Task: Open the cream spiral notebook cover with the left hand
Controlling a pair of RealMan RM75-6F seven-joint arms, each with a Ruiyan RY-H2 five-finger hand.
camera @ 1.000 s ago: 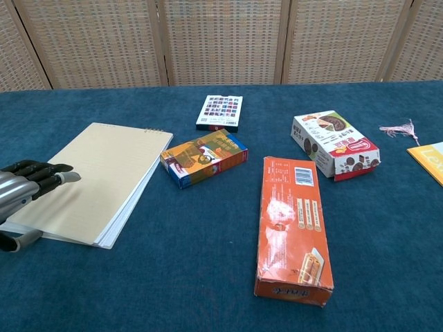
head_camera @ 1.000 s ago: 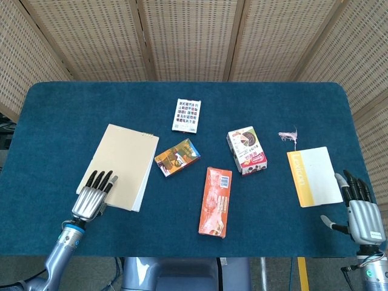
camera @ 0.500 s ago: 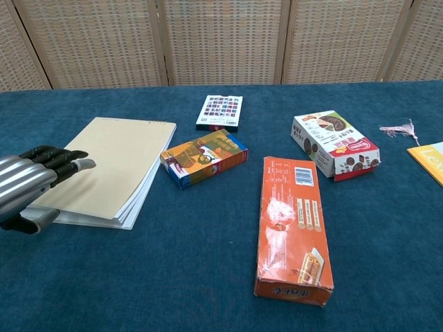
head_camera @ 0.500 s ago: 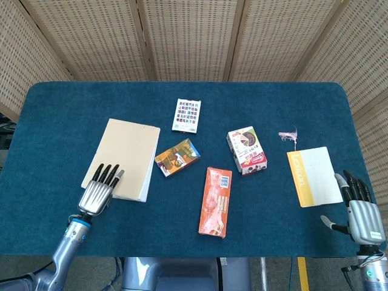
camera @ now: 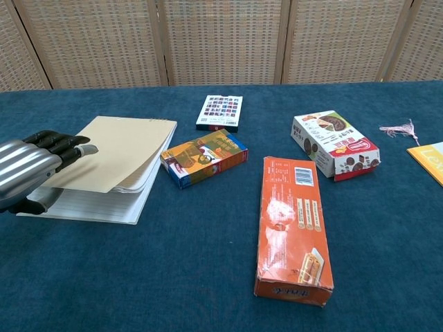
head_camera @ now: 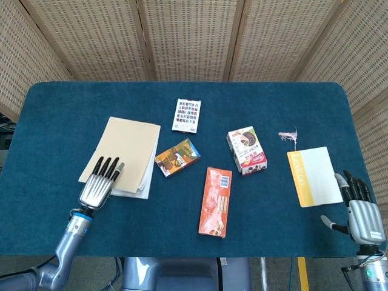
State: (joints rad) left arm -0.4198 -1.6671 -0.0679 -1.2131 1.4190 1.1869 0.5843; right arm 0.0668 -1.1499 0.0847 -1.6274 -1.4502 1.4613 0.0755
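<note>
Lifted since a second ago, the cover of the cream spiral notebook point(camera: 118, 149) now tilts up off its lined pages at the near left of the blue felt table point(head_camera: 273, 109). My left hand point(camera: 31, 173) pinches that thin card cover at its near-left edge, dark fingers point(camera: 66, 145) lying on top and the thumb beneath. The flat rectangular book's long axis runs near to far, leaning slightly right. At the far right, my right hand point(head_camera: 362, 213) rests relaxed, fingers apart, grasping nothing.
</note>
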